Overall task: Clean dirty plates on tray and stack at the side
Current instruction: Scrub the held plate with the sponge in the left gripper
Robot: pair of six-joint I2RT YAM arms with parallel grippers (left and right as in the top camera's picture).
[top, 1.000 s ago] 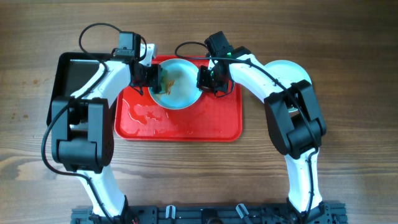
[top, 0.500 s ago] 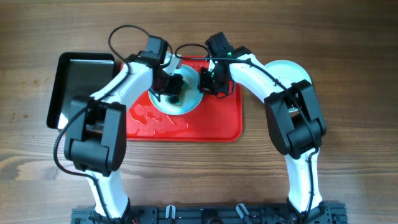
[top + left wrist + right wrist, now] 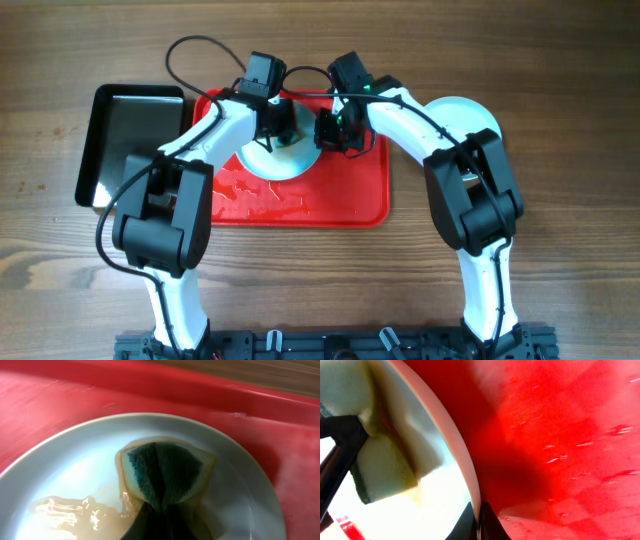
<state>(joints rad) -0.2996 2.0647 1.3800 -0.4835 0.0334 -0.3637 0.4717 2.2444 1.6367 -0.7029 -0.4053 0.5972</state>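
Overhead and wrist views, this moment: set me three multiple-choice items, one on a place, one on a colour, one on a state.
1. Where is the black pan?
A. Beside the tray, on the left arm's side.
B. On the tray.
C. Under the right arm.

2. What colour is the tray?
A. Blue.
B. Black.
C. Red.

3. What is the left gripper doing?
A. Hanging open and empty.
B. Shut on the sponge, holding it on the plate.
C. Gripping the pan's rim.

Key:
1 A: the overhead view shows the pan lying left of the tray.
2 C: every view shows red.
3 B: the left wrist view shows the sponge pinched between the fingers and lying on the plate.
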